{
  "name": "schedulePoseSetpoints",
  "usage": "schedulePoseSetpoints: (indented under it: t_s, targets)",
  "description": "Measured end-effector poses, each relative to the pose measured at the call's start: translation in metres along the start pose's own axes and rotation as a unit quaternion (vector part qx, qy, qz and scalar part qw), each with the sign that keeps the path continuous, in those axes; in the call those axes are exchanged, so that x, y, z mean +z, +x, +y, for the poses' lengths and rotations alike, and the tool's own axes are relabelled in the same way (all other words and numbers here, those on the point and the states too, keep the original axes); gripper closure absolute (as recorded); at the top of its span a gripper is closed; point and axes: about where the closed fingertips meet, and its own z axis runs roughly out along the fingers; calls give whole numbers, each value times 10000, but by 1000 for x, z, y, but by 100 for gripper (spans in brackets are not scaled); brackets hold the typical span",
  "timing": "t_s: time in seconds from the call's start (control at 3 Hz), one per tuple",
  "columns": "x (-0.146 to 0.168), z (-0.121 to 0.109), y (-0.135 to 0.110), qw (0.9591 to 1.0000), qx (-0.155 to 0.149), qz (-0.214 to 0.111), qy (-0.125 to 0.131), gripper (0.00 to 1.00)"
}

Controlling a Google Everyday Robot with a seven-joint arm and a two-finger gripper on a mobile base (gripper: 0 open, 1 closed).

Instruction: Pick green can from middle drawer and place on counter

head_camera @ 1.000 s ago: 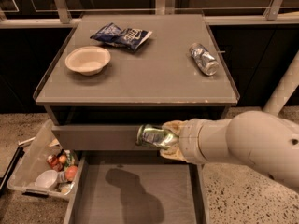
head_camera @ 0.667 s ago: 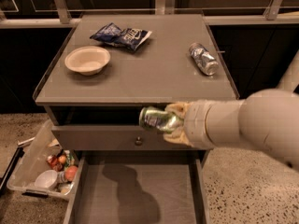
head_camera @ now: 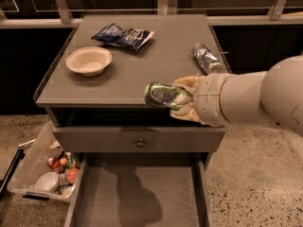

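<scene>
Hand (head_camera: 176, 97) has the green can (head_camera: 160, 94) pinched between its two fingers (head_camera: 188, 83), one above the can and one under it. The can's turned on its side and sticks out of the hand, with its free end pointing away from the arm. Hand and can sit right at the front edge of the table (head_camera: 123, 79), a little above the top. The can isn't touching the surface, it's held clear of it.

Straight below the hand is the shut drawer front (head_camera: 104, 140) with its little round knob (head_camera: 140, 143). Lower down again, the middle drawer (head_camera: 142, 197) is pulled out, grey floor showing with a dark shadow across it.

Just behind the hand on the table, a dented silver-and-blue can (head_camera: 206, 58) lies on its side. Further back, out past the green can's free end, there's a blue snack bag (head_camera: 124, 36). On that same side but nearer the front is a white bowl (head_camera: 89, 60), well apart from the hand.

Way down on the speckled floor (head_camera: 246, 174), off on the bowl's side of the hand, is a clear plastic bin (head_camera: 28, 174) leaning against the cabinet. It has odds and ends inside, including a small white cup (head_camera: 47, 181) and something round and orange (head_camera: 72, 175).
</scene>
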Motion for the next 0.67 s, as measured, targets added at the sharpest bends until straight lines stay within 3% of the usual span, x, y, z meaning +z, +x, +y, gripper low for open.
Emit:
schedulePoseSetpoints:
  t_s: [0.33, 0.67]
  targets:
    - [-2, -5, 1, 9999, 25, 50, 106, 100]
    - [2, -33, 5, 9990, 112, -90, 431, 100]
